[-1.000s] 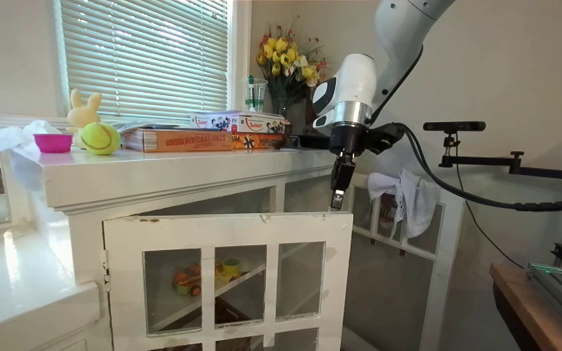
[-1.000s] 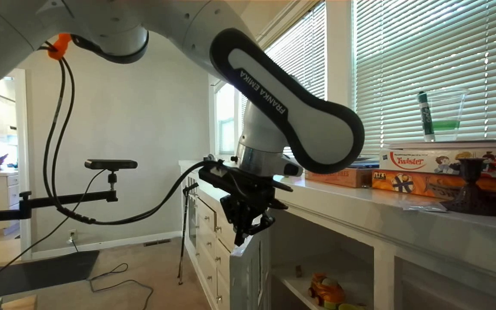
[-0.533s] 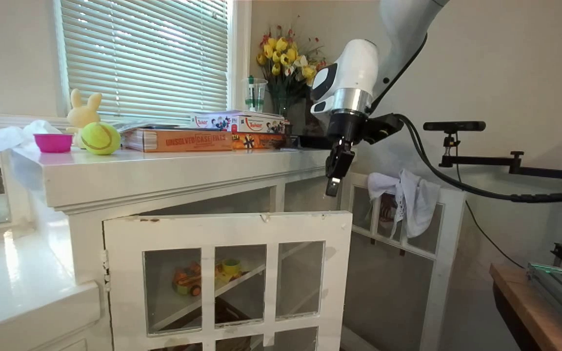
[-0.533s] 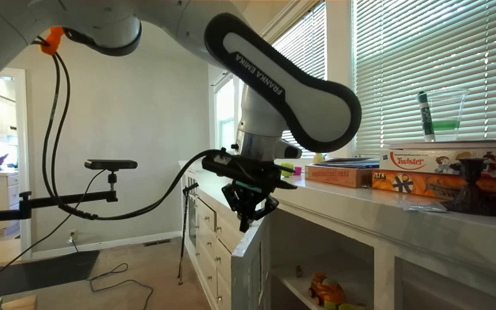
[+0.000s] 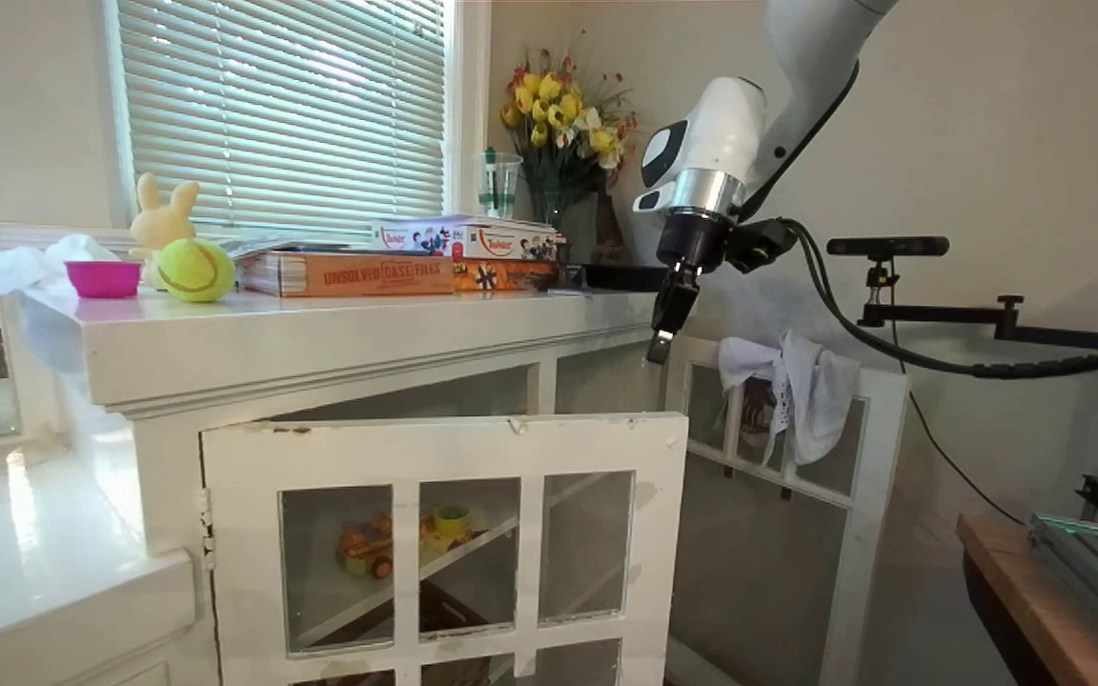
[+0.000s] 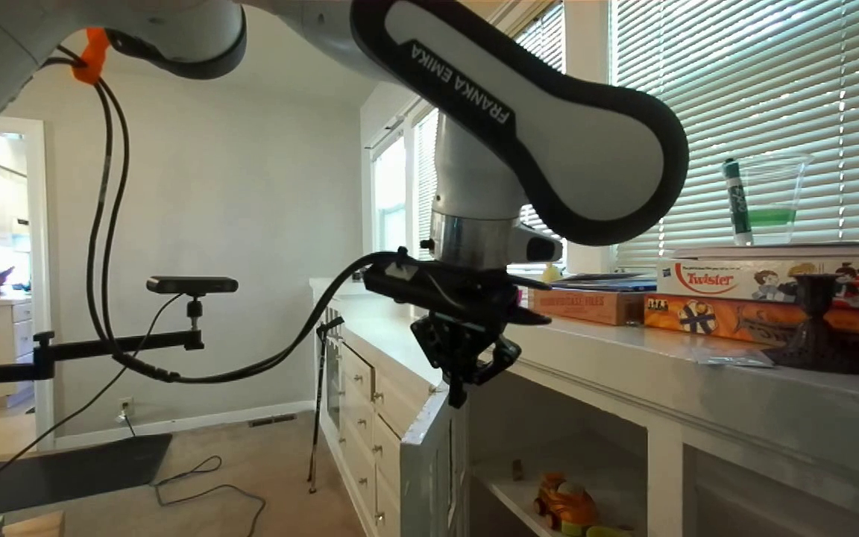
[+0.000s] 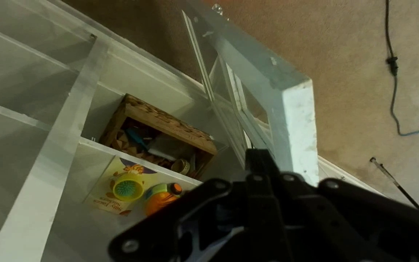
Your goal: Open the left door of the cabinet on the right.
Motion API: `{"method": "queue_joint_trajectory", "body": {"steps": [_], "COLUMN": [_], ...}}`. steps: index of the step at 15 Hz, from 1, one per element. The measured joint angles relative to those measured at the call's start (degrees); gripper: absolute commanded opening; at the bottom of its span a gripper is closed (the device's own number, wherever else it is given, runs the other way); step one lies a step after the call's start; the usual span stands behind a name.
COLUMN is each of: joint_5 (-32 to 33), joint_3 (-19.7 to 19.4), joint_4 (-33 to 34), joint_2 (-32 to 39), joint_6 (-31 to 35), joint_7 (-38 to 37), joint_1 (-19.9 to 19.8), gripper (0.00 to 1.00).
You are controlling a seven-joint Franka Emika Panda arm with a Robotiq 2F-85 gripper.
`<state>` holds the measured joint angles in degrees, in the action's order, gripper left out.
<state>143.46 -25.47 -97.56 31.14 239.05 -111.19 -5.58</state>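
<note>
The white cabinet point(image 5: 368, 332) is the largest of the task's things, its front gaping. Its left door point(image 5: 406, 562) stands swung well out from that front, hung by its left edge, so opening looks mostly done to me. The door's top edge runs from the hinged side to 1 free upper corner. The gripper point(image 6: 458, 394) hangs near that free end, on the cabinet side of the door's plane; from it, the door lies lower and to the outward side. More swing, I judge, would call for a dip behind the inner face, then a push outward, away from the cabinet. The gripper's 2 fingertips point(image 7: 256, 161) are together, nothing seen between them, and a gap parts them from the top edge.
</note>
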Motion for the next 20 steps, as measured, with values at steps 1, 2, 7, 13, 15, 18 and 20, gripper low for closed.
{"method": "queue_joint_trajectory", "body": {"steps": [1,2,7,13,15,18,20], "joint_5": [-0.04,-0.08,-0.33,-0.49,0.42,0.46,0.46], "joint_3": [0.15,0.28,2.04,5.67,8.44,10.28,10.25], "joint_4": [0.34,0.73,3.65,7.54,8.04,6.39,5.66], "joint_2": [0.78,1.63,6.59,12.16,13.34,13.93,13.93], "joint_6": [-0.05,-0.07,-0.08,2.06,2.85,2.47,2.47], "joint_7": [0.00,-0.02,-0.02,0.87,1.85,4.10,5.45], "joint_1": [-0.19,-0.23,-0.11,1.41,1.31,3.18,4.94], "gripper": [0.00,0.00,0.00,0.00,0.00,0.00,0.00]}}
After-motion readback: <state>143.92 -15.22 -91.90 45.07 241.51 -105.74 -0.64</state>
